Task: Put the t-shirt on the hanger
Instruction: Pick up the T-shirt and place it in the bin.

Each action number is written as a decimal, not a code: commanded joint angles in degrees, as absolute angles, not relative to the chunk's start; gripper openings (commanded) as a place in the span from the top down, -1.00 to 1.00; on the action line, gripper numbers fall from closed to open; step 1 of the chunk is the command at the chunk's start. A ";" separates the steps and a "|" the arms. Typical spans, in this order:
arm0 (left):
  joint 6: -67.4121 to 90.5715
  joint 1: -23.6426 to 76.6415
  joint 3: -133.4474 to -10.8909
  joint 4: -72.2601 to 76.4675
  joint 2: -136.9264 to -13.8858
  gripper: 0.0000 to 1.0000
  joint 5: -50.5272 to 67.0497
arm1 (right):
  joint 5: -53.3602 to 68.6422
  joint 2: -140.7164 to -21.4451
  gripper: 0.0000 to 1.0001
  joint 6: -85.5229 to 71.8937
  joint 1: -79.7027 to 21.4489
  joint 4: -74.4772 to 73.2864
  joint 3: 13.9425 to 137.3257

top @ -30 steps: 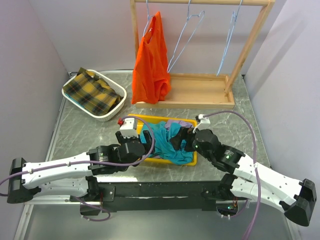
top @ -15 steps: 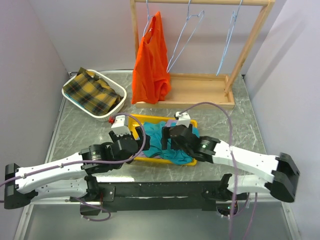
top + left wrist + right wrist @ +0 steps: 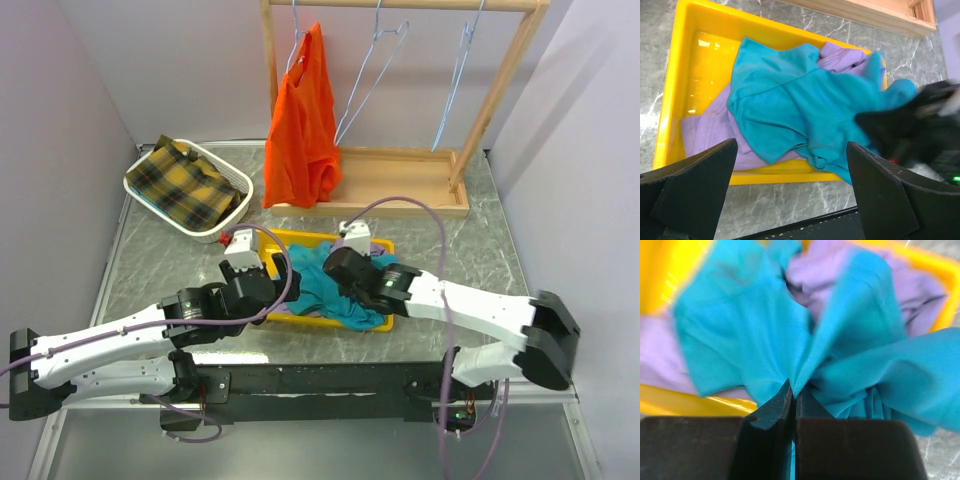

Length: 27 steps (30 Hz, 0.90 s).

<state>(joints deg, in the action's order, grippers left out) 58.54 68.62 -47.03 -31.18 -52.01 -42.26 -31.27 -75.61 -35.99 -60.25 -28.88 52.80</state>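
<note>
The teal t-shirt (image 3: 322,292) (image 3: 800,100) (image 3: 740,330) lies crumpled in a yellow tray (image 3: 300,237) (image 3: 675,90), partly over a lilac cloth (image 3: 705,132). My right gripper (image 3: 330,275) (image 3: 794,392) reaches in from the right and is shut on a pinched fold of the t-shirt, the fabric bunching up from between its fingers. My left gripper (image 3: 262,288) (image 3: 791,150) hovers at the tray's near left edge, open, with nothing between its fingers. Two bare wire hangers (image 3: 375,75) (image 3: 460,70) hang from the rack at the back.
A wooden rack (image 3: 500,95) with a flat base (image 3: 390,185) stands behind the tray. On its left end an orange garment (image 3: 300,130) hangs from a third hanger. A white basket (image 3: 215,232) holding a plaid cloth sits at the back left.
My right arm dipped lower over the tray and its gripper closed on the t-shirt. The left gripper pulled back slightly toward the tray's left side, staying open.
</note>
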 commanded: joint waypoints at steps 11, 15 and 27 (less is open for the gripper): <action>50.36 67.76 -48.60 -22.50 -51.24 -0.93 -36.39 | -45.96 -54.41 1.00 -34.01 -59.77 -35.32 69.60; 48.52 67.50 -49.13 -19.78 -53.08 -0.93 -34.11 | -53.50 -53.09 1.00 -34.89 -59.68 -38.84 73.38; 43.34 64.86 -51.05 -2.13 -68.18 -0.93 -15.92 | -76.81 -46.41 1.00 -31.21 -59.59 -45.53 84.72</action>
<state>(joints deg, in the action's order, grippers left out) 47.92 65.23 -47.20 -12.29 -61.58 -25.21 -65.91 -49.04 -33.89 -59.86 -45.67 80.44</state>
